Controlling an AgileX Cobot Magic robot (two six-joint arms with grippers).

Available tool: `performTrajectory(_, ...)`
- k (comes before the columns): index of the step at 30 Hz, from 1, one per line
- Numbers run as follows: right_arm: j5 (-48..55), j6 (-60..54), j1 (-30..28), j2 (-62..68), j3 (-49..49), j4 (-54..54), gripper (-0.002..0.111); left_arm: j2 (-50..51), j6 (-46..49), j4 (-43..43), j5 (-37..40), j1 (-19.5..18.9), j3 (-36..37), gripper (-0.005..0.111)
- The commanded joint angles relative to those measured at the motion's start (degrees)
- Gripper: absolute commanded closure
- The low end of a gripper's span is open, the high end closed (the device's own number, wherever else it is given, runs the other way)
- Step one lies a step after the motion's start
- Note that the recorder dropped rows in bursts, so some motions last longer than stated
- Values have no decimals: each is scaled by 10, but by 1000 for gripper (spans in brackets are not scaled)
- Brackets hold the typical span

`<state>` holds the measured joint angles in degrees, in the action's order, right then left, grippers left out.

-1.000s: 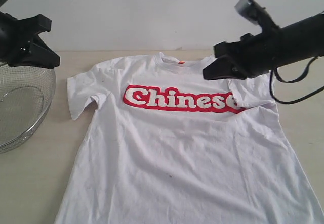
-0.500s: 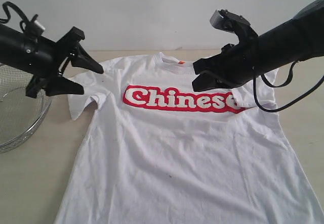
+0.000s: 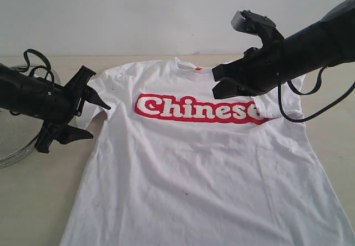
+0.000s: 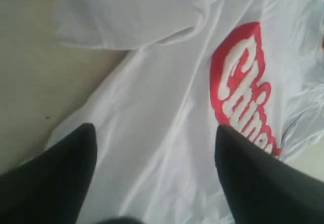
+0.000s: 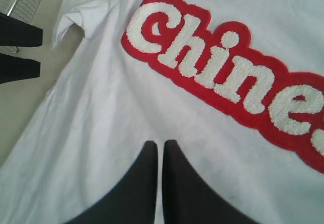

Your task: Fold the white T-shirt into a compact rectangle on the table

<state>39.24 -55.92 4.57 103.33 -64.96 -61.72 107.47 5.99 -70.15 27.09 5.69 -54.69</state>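
The white short-sleeved cotton T-shirt with red "Chinese" lettering lies front-up and spread almost flat on the pale beige wood-grain table, its hem running out of view at the near side. Only one fold looks made: the sleeve under the right arm is tucked in over the end of the lettering. The other sleeve sticks out and the body is unfolded, so most of the job is left, I'd say. The left gripper hovers by that loose sleeve, fingers spread wide and empty. The right gripper hangs above the chest, fingers pressed together on nothing. A round wire-mesh basket sits beside the left arm.
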Motion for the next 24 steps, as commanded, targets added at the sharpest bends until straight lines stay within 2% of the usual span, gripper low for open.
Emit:
performTrajectory(1, 3, 0, 0, -6, -3, 4, 108, -1, 14, -11, -41, 1, 3, 45)
performTrajectory(4, 24, 0, 0, -6, -3, 4, 108, -1, 14, -15, -67, -11, 3, 45)
performTrajectory(14, 30, 0, 0, -6, -3, 4, 108, -1, 32, -13, -57, -67, 3, 45)
performTrajectory(17, 25, 0, 0, -6, -3, 4, 108, -1, 35, -13, -48, -70, 3, 45)
performTrajectory(24, 5, 0, 0, -6, -3, 4, 108, -1, 35, -13, -46, -45, 3, 45)
